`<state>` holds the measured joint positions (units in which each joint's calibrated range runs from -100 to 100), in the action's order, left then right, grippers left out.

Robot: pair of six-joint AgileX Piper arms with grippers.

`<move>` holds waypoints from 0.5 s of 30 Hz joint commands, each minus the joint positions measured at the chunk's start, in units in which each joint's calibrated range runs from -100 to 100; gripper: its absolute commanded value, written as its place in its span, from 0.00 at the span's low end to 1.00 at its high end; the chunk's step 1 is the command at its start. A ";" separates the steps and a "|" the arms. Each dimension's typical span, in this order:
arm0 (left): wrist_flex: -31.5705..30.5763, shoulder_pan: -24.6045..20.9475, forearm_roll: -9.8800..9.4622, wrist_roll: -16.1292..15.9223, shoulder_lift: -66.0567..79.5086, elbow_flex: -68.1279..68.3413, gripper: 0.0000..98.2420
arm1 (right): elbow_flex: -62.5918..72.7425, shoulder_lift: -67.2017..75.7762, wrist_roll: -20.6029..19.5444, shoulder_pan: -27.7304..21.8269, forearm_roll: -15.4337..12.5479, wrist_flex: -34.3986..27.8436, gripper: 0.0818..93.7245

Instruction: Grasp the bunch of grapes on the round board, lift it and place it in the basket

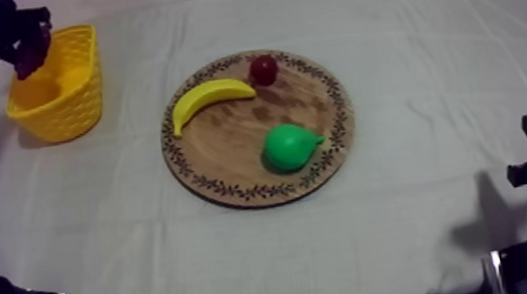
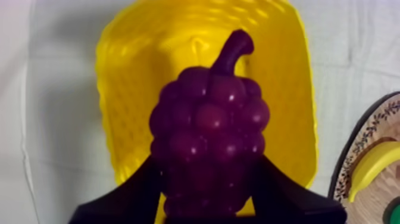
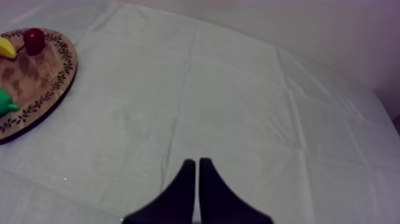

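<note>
1. The left gripper (image 2: pixel 207 199), at the upper left of the top view, is clamped round the bunch of grapes (image 2: pixel 208 125), above the yellow basket (image 1: pixel 75 98)
2. Let go too near the rim, the bunch could bounce out or tip the basket
3. The right gripper (image 3: pixel 197 173) is closed on nothing

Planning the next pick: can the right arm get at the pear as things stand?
Probably yes: the right hand is empty, only bare cloth lies between it and the board, and the pear sits uncovered there.
</note>
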<state>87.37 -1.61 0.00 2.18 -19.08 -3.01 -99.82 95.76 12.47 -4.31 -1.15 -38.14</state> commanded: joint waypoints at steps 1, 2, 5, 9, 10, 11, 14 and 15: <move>-0.06 0.22 -0.21 0.17 -1.40 0.13 0.24 | 0.04 0.00 0.00 0.02 0.00 0.00 0.00; -0.12 0.32 -0.12 0.25 -2.07 0.22 0.24 | 0.04 0.00 0.00 0.02 0.00 0.00 0.00; -0.44 0.48 0.39 0.32 -4.08 0.49 0.25 | 0.04 0.00 0.00 0.02 0.00 0.00 0.00; -0.66 0.65 1.08 0.30 -6.49 0.53 0.27 | 0.04 0.00 0.00 0.02 0.00 0.00 0.00; -0.68 0.71 1.19 0.31 -7.00 0.50 0.27 | 0.04 0.00 0.00 0.02 0.00 0.00 0.00; -0.70 0.75 1.27 0.30 -7.46 0.49 0.28 | 0.04 0.00 0.00 0.02 0.00 0.00 0.00; -0.72 0.86 1.43 0.02 -8.58 0.29 0.34 | 0.04 0.00 0.00 0.02 0.00 0.00 0.00; -0.72 0.90 1.46 -0.10 -8.85 0.24 0.38 | 0.04 0.00 0.00 0.02 0.00 0.00 0.00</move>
<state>86.58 -0.71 1.43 2.17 -27.76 -2.77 -99.82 95.76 12.47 -4.31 -1.15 -38.14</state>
